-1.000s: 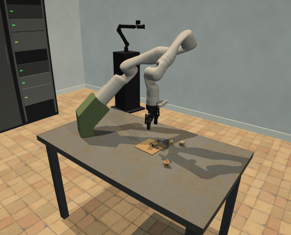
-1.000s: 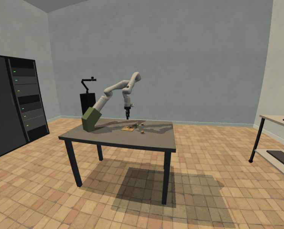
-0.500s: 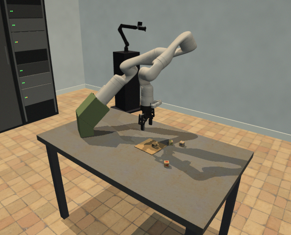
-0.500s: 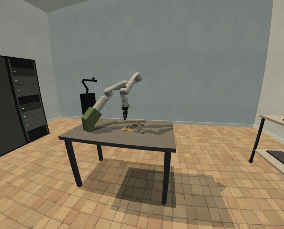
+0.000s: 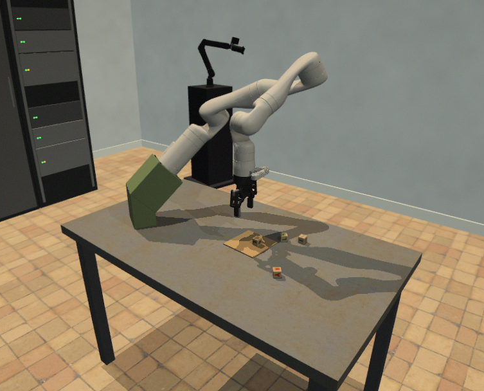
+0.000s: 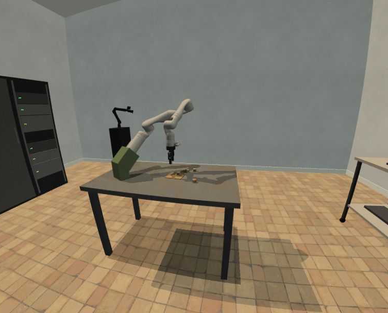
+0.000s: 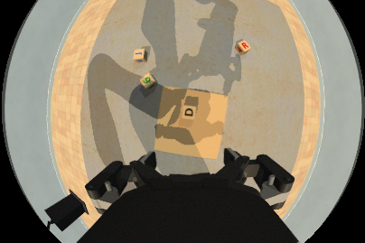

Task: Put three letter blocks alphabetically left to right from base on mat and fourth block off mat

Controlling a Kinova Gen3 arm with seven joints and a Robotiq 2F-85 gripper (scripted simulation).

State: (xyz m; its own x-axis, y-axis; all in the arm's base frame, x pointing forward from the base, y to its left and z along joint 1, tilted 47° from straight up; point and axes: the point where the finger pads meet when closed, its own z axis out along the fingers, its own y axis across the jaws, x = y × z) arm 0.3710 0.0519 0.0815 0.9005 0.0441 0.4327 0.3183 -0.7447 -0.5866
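A tan mat [image 5: 250, 242] lies flat near the middle of the table; it also shows in the wrist view [image 7: 191, 123]. A wooden block with a dark letter D [image 7: 190, 112] [image 5: 257, 240] sits on the mat. A block with a green mark [image 5: 283, 236] [image 7: 148, 80] lies just off the mat's edge. A block with a blue mark [image 5: 302, 238] [image 7: 141, 54] lies farther out. A block with a red mark [image 5: 277, 272] [image 7: 243, 47] lies apart, toward the table's front. My gripper [image 5: 242, 206] is open and empty, hanging above the table on the mat's base side.
The arm's green base block [image 5: 150, 190] stands at the table's left end. A black pedestal with a camera arm [image 5: 210, 126] stands behind the table. A server rack [image 5: 44, 92] is at the left wall. A side table [image 6: 379, 192] stands at the far right.
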